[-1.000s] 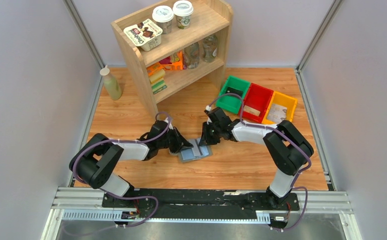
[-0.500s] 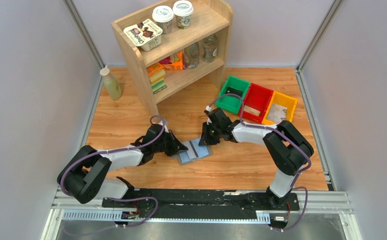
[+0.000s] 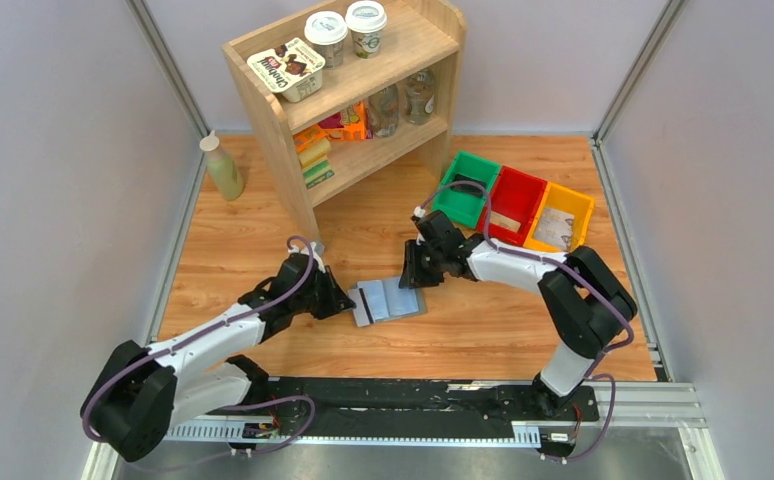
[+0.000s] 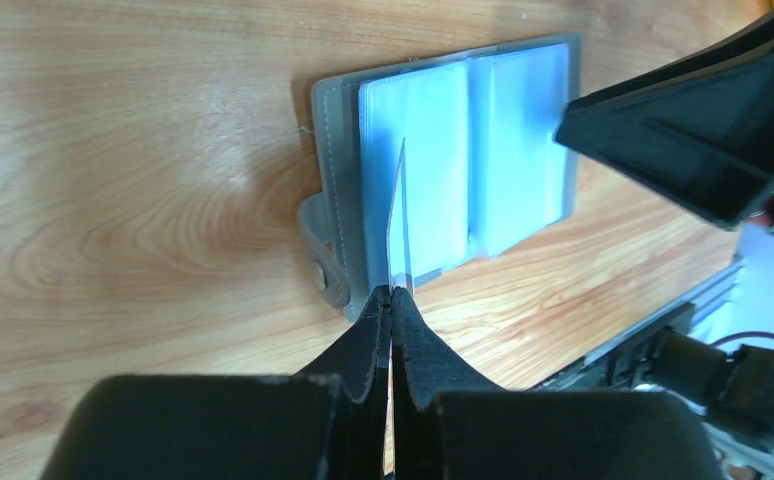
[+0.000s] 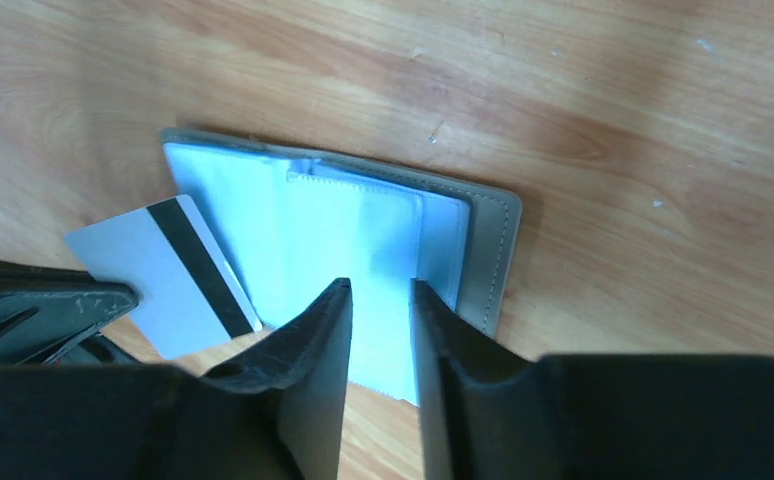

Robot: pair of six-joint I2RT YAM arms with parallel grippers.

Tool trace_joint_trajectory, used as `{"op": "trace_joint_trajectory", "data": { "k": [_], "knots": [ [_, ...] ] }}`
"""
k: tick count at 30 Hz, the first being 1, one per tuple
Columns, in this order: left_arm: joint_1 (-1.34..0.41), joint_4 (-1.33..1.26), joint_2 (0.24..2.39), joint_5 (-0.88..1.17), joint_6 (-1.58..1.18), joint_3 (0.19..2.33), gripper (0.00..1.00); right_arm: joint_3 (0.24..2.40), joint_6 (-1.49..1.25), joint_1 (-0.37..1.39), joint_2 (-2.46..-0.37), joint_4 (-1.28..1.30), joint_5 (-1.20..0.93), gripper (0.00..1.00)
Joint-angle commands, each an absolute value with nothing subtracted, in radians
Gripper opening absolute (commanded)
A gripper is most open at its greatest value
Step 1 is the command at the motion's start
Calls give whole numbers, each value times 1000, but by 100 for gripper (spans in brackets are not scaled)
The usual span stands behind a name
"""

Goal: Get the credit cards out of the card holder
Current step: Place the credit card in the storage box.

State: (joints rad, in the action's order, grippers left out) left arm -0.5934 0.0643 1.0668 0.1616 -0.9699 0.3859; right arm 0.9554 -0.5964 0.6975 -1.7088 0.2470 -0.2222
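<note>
Pulled back leftward, your left claw (image 4: 393, 300) clamps a striped card (image 5: 168, 275) at the open wallet's (image 5: 263, 200) edge; your right claw (image 5: 379, 290) stands parted above its pockets.

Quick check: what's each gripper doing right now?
Left gripper: closed on a credit card, pinched at its edge.
Right gripper: fingers slightly open, nothing between them, over the card holder.
</note>
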Motion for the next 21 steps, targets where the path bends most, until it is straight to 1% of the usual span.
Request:
{"op": "trace_joint_trajectory", "data": {
  "k": [1, 6, 10, 11, 13, 17, 21],
  "knots": [
    [-597, 192, 985, 104, -771, 471, 0, 1048, -598, 693, -1599, 334, -175, 40],
    [-635, 235, 939, 77, -562, 599, 0, 1112, -649, 692, -1487, 428, -135, 70],
    [-730, 235, 923, 22, -349, 690, 0, 1134, -727, 678, -1390, 477, -135, 91],
    [-776, 233, 922, 3, -278, 701, 0, 1134, -753, 672, -1369, 483, -144, 95],
    [-834, 238, 931, -63, -165, 735, 0, 1131, -810, 661, -1318, 483, -172, 100],
    [-926, 242, 962, -190, -2, 788, 0, 1126, -908, 655, -1230, 471, -210, 100],
    [-1024, 197, 997, -336, 168, 821, 0, 1114, -1000, 655, -1198, 453, -251, 100]
  ]
}}
